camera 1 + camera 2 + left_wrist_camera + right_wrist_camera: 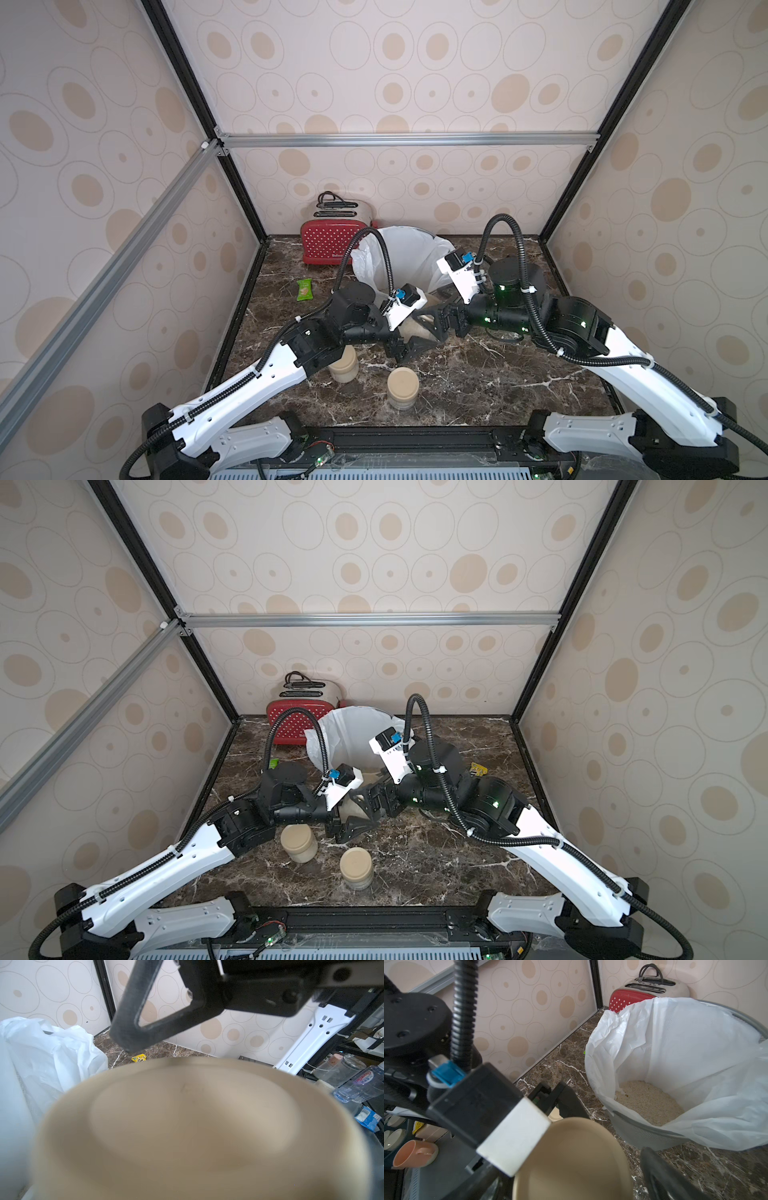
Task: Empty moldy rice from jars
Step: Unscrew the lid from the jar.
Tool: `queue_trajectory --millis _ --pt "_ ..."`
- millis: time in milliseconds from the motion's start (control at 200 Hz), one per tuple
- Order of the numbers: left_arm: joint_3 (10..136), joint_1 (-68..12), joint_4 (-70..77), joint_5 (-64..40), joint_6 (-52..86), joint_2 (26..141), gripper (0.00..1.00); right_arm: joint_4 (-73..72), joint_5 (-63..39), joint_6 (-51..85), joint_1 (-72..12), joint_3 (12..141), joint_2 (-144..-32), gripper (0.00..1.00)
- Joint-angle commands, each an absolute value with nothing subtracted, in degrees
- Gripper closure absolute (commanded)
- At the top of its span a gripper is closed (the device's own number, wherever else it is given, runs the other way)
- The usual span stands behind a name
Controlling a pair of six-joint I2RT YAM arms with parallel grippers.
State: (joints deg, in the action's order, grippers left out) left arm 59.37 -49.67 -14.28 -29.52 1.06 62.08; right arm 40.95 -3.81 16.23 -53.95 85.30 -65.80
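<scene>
Uncapping stage: left hand [397,345] clamps the small clear glass jar [412,328] while the right hand [426,332], jaws fully spread and empty, should centre on its flat round beige lid [575,1159] before closing.

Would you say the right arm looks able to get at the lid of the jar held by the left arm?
Probably yes: the right claw stands wide open right at the lid, fingers on either side, with nothing in between.
</scene>
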Motion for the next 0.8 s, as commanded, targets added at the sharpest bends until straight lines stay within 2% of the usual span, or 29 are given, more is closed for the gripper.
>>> queue_trajectory --millis 0,185,396,656,796 --pt "63.17 -50.23 -9.69 -30.33 -1.8 60.97 0.69 41.92 -0.58 16.38 -54.42 86.1 -65.73 0.0" --pt "64.12 -50.21 -9.6 -30.63 -2.37 62.23 0.69 42.0 -7.33 15.75 -54.4 85.88 -67.48 0.0" --pt "63.5 -50.22 -8.77 -30.24 -1.97 61.58 0.69 41.32 -8.95 15.7 -54.36 83.8 -67.77 0.0" --pt "63.16 -50.2 -8.05 -30.41 -1.21 60.89 0.69 39.27 -11.52 15.04 -54.15 81.68 -66.48 0.22" --pt "62.93 -50.23 -7.04 -31.36 0.31 60.38 0.68 35.68 -16.2 11.94 -53.69 79.73 -63.46 0.33"
